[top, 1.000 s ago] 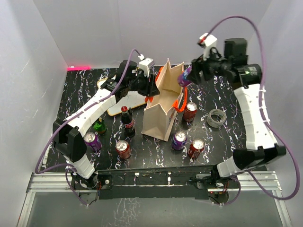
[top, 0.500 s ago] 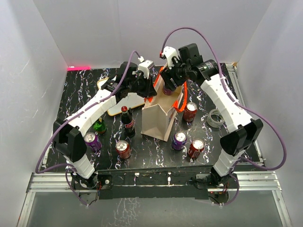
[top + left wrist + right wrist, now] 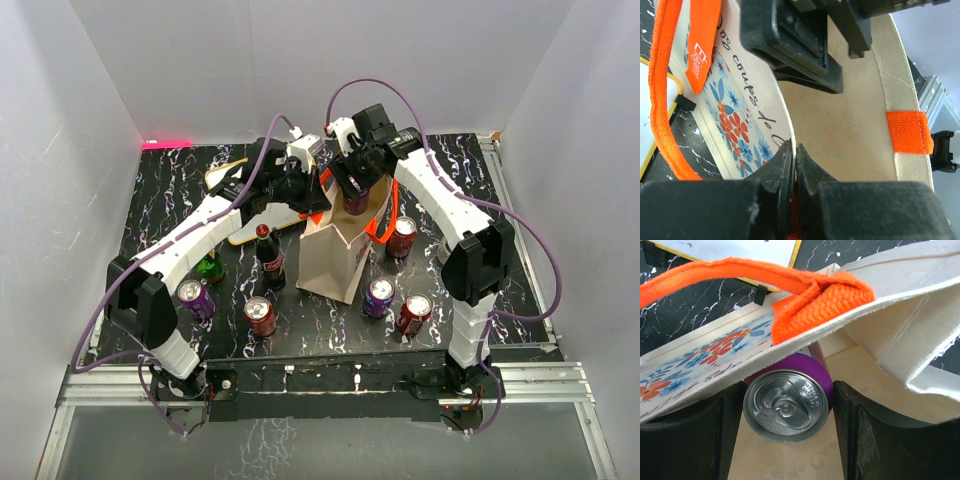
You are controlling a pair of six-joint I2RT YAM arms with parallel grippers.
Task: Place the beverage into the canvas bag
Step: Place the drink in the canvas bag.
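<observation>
While your left arm reaches across the table, its left gripper is pinched tight on the rim of the canvas bag. Your right arm arches over from the right, and the right gripper is clamped around the purple can, upright at the bag's mouth. An orange handle and the near rim lie across the can's top edge. Around the bag's foot stand a cola bottle and a red can, with a tape roll nearby.
</observation>
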